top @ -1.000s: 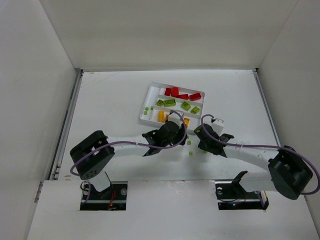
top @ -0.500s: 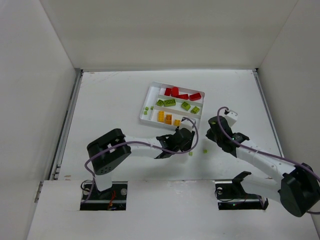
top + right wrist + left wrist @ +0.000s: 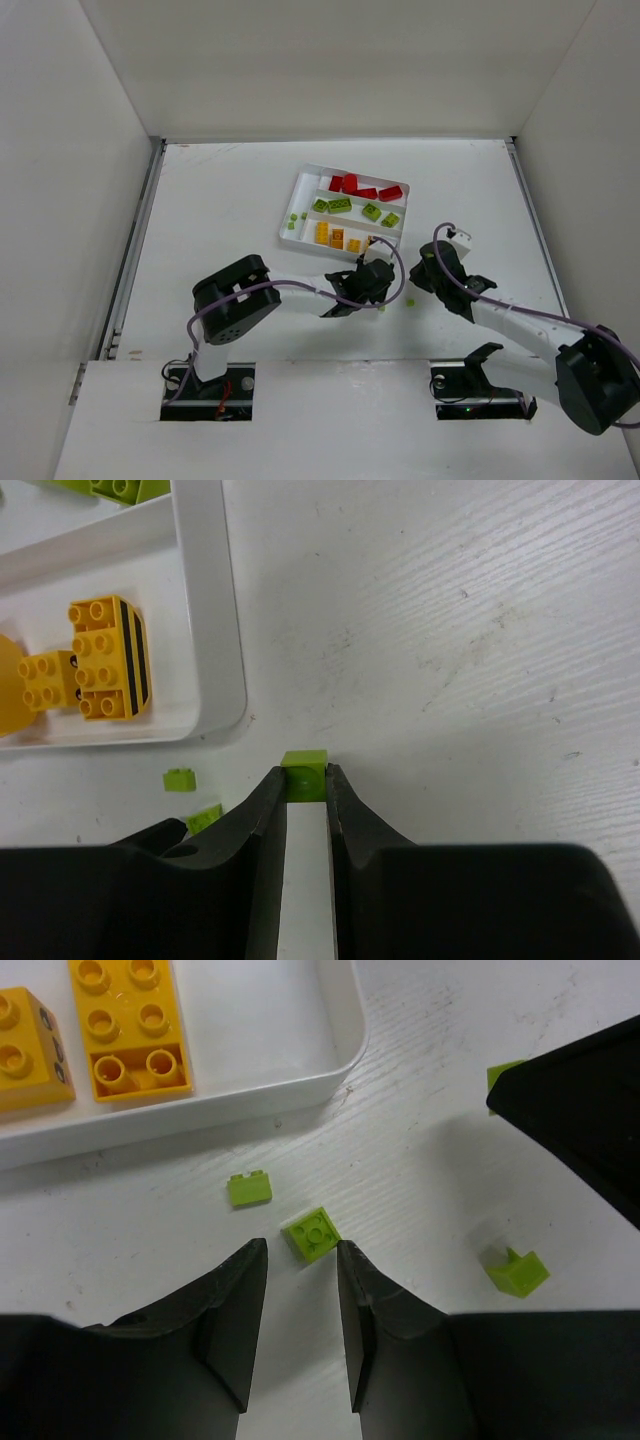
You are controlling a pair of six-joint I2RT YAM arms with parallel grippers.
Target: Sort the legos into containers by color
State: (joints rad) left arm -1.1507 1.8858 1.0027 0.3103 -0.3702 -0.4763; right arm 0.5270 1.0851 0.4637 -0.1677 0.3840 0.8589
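While left tool (image 3: 301, 1252) stands part-spread, nothing gripped, green stud (image 3: 312, 1233) lies on tabletop (image 3: 420, 1190) at 12 o'clock just ahead of it, turned diagonal; left tool nearer than right; tray (image 3: 345, 1060) at 11 o'clock; right tool (image 3: 304, 777) pinches second green brick (image 3: 303, 762), tray corner at 10 o'clock.

A white table (image 3: 220, 200) fills the space. Plain white walls stand around it: a back wall (image 3: 340, 60), a left wall (image 3: 60, 200) and a right wall (image 3: 590, 150). A thin metal rail (image 3: 135, 250) runs along the table's left edge. The light is soft.
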